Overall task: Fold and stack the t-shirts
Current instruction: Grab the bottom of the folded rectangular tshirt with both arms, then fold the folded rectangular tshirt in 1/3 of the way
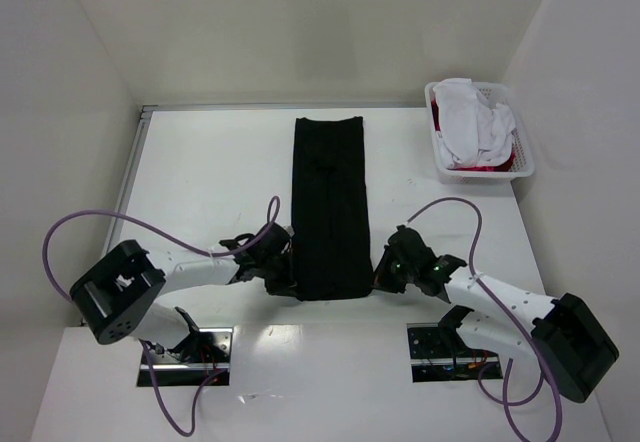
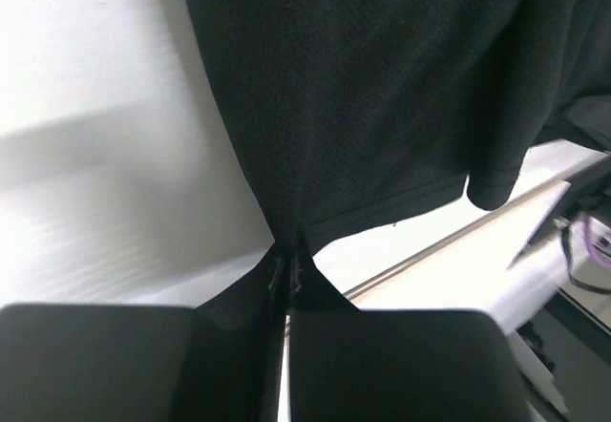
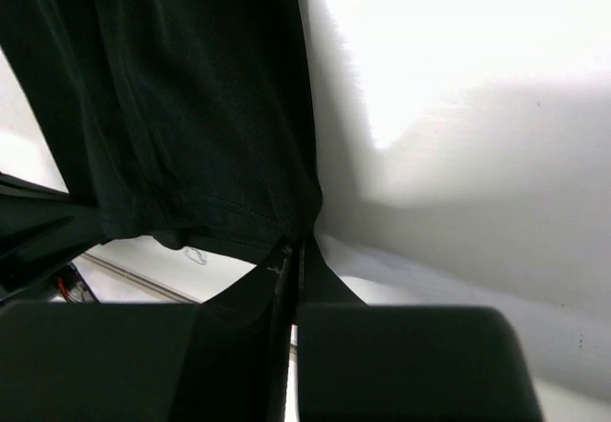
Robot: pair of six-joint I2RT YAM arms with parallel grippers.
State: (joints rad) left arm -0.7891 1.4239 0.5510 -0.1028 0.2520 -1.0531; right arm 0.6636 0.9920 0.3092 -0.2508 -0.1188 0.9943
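Black t-shirt point(image 1: 330, 212) lies flat on the counter point(image 1: 200, 182) as a long narrow strip, its sides apparently folded in, running straight away from the fingers; its near hem sits between them. The left fingers point(image 2: 143, 365) are pinched tight on the hem's left corner, and the right fingers point(image 3: 410, 365) are pinched tight on the right corner, with cloth caught at both tips. The lengthwise fold looks done, so the step in hand is probably the crosswise fold. The next move likely calls for both hands to open and let go of the hem, then close again. The cloth is a matte, fine knit, smooth with a stitched hem. The other t-shirts point(image 1: 475, 122), white and red, sit heaped in a basket point(image 1: 527, 157) far beyond the right fingers.
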